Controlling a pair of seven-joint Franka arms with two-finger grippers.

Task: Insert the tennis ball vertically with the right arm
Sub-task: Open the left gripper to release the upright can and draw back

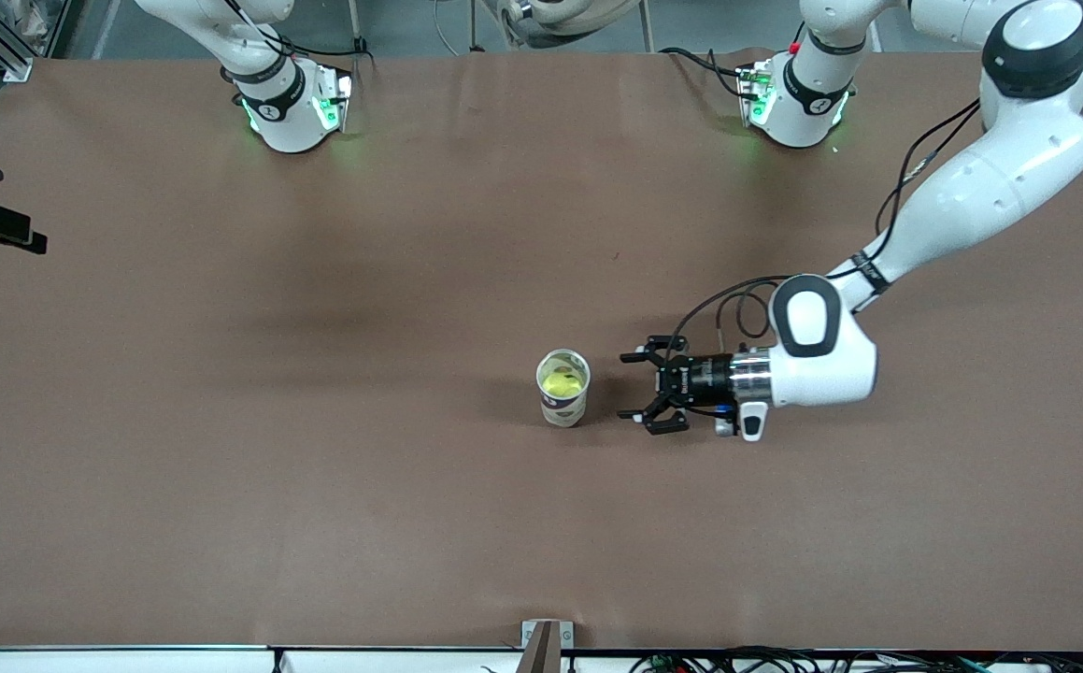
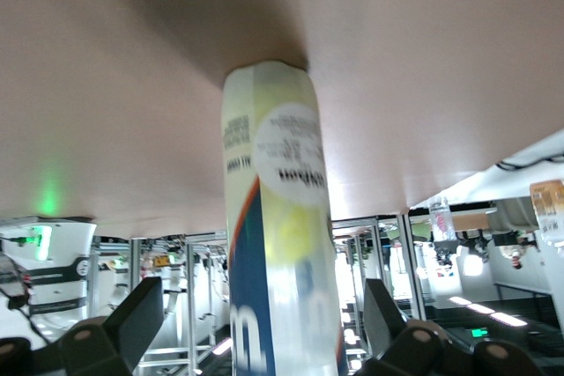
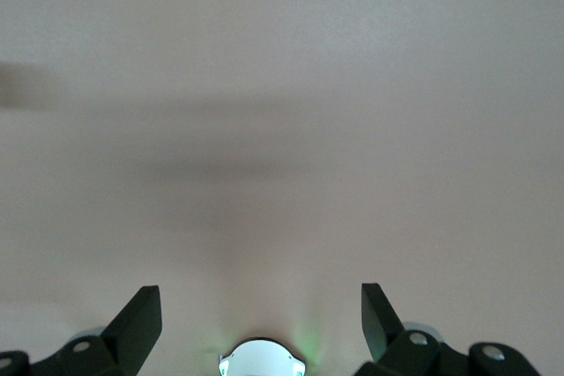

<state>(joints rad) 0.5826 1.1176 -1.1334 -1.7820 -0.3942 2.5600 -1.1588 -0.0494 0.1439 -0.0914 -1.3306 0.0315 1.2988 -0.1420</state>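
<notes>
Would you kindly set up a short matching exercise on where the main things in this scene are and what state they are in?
Things:
1. tennis ball
2. tube
3. left hand
4. right hand

Descriptions:
A. open, low beside the tube, toward the left arm's end of the table
B. stands upright on the table, its top open
C. open, over bare table, with its own arm's base in sight below
D. yellow, lying inside the tube

Pairs: 1-D, 2-B, 3-A, 4-C
</notes>
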